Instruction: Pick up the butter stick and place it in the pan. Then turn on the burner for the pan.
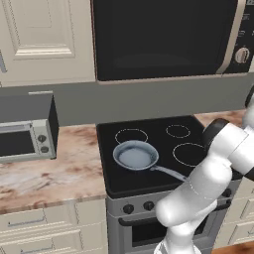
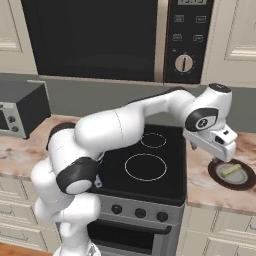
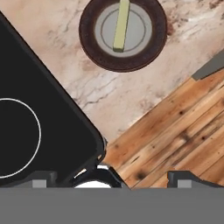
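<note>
Butter stick (image 3: 121, 25): lying flat across the middle of the dark round dish (image 3: 89, 48), right of the stove, on the counter (image 3: 65, 83); kept on the dish so it sits raised and apart from the marbled top, easy to reach from above.

Dark round dish: resting on the counter just beside the stove's right edge, near the counter's front rim; seen also under the arm's wrist in the right base view (image 2: 246, 183).

Pan (image 1: 136, 156): on the stove's front-left burner ring, well apart from the dish, thin silvery handle pointing toward the stove front and right; bowl bare, ready to receive the butter.

Stove (image 1: 163, 149): black glass top between two stretches of counter; row of knobs (image 1: 149, 205) along its front panel, below the pan; knob positions too small to read, probably all off.

Claw (image 3: 113, 175): jaws spread as wide as they go, nothing between them; hanging above the counter right of the stove, tilted so that the dish lies ahead of the tips rather than beneath them; fingertips (image 3: 40, 178) barely showing at the edge of the hand view.

Arm: bent across the stove top toward the dish, so as to bring the wrist over the butter.

Step in hand: approach to the butter, judged from the open jaws and the dish lying ahead; butter not yet picked up, burner not yet turned on.
</note>
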